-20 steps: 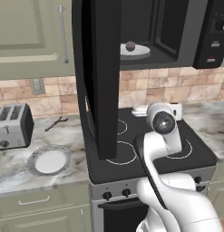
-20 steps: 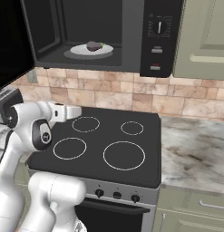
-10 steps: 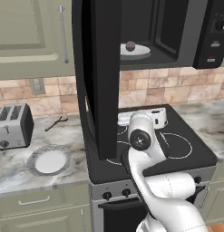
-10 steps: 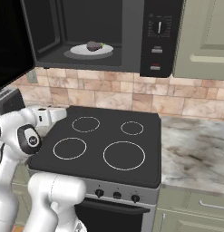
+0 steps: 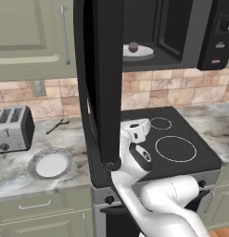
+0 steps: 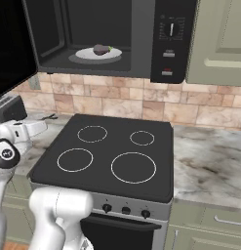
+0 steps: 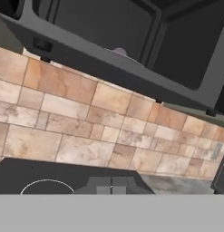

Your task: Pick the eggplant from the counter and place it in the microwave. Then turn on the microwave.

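Note:
The black microwave (image 5: 181,28) hangs over the stove with its wide door (image 5: 104,78) swung fully open towards me. Inside, the dark purple eggplant (image 5: 133,46) (image 6: 101,49) lies on a white plate (image 6: 88,54) on the grey floor. The control panel (image 6: 171,39) with its knob and buttons is on the microwave's right side. My gripper (image 6: 43,127) (image 5: 143,126) hovers low over the stovetop's left edge, close beside the open door's lower part. It is shut and holds nothing; in the hand view its fingertips (image 7: 111,183) are together, facing the tiled wall below the microwave.
A black four-ring stovetop (image 6: 107,151) lies under the microwave. The marbled counter (image 6: 210,156) runs to both sides. On its left part stand a silver toaster (image 5: 13,128) and a white plate (image 5: 50,164), with a small dark utensil (image 5: 58,125) behind them.
The hand has swung left and slightly down across the stovetop, from near the middle rings to beside the open door. The gripper has stayed shut and the eggplant has not moved.

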